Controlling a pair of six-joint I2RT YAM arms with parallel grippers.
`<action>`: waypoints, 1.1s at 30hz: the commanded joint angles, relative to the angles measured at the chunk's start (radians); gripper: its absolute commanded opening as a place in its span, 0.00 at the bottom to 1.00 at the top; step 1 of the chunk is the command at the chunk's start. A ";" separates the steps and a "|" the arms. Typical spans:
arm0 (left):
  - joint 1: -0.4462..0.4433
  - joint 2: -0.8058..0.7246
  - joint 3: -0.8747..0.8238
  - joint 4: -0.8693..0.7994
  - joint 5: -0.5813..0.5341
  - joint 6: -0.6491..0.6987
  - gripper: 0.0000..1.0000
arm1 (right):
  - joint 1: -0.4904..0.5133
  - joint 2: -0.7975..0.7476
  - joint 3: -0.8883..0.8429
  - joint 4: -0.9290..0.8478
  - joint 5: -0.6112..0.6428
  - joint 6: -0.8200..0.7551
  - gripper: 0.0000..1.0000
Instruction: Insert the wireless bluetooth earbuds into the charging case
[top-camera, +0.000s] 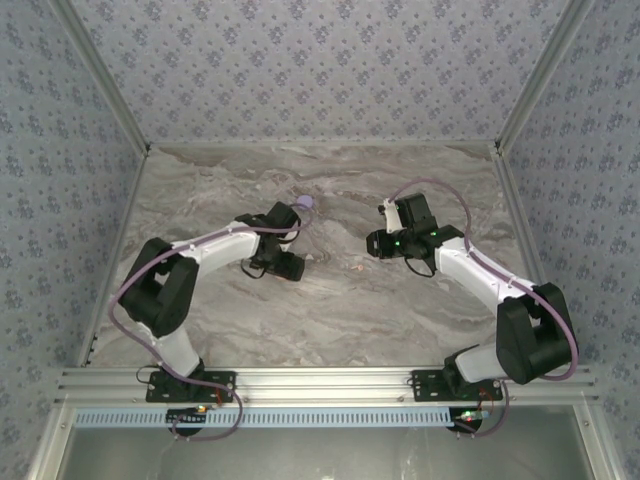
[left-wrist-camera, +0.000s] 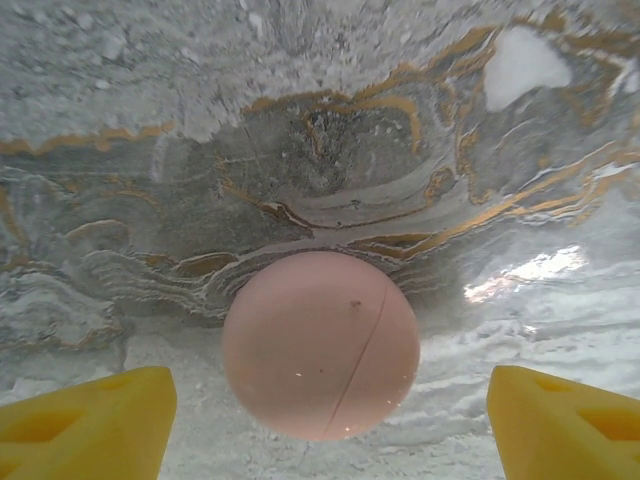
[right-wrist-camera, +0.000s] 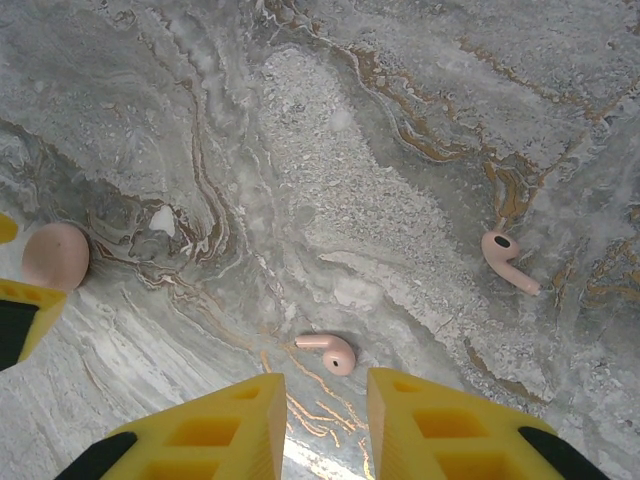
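The left gripper (left-wrist-camera: 332, 400) is held wide apart, its fingers flanking, not touching, the closed pink charging case (left-wrist-camera: 320, 345) on the marble table (left-wrist-camera: 300, 120). The right gripper (right-wrist-camera: 325, 390) is only narrowly parted, with nothing clamped. One pink earbud (right-wrist-camera: 328, 352) lies just ahead of its fingertips and a second earbud (right-wrist-camera: 508, 262) lies well off to the right. A lilac object (top-camera: 305, 202) — possibly another case — is seen beyond the left arm.
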 joint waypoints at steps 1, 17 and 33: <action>-0.004 0.031 0.055 -0.028 -0.010 0.021 0.80 | -0.009 -0.023 -0.007 -0.020 0.015 -0.013 0.29; 0.002 0.108 0.087 -0.038 -0.010 0.024 0.62 | -0.013 -0.022 -0.006 -0.025 0.017 -0.016 0.29; -0.030 0.188 0.259 0.000 0.067 -0.064 0.48 | -0.017 -0.024 -0.023 -0.025 0.027 -0.017 0.29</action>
